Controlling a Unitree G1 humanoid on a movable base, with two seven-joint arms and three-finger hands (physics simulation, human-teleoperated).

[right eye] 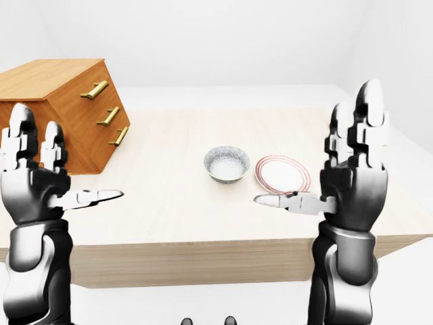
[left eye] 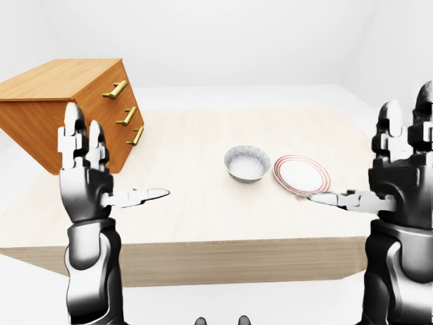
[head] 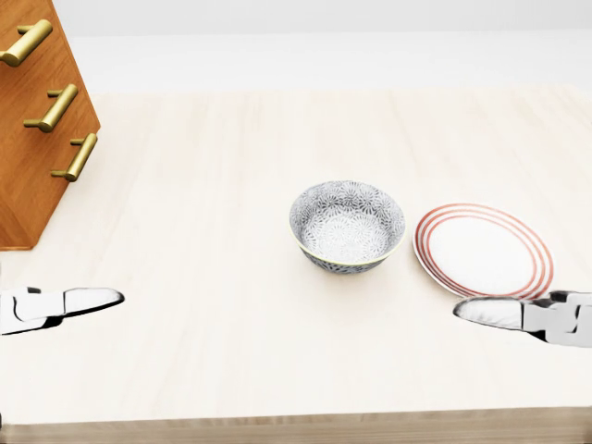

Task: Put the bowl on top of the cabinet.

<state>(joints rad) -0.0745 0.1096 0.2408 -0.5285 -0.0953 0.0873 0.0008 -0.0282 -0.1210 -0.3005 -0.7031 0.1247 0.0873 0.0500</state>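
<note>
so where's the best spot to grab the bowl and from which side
Probably the rim, from above on its left side in the head view. The bowl stands upright, mouth open, so the lip can be pinched; the plate lies close on its right, and the open left hand is on the freer side.
</note>
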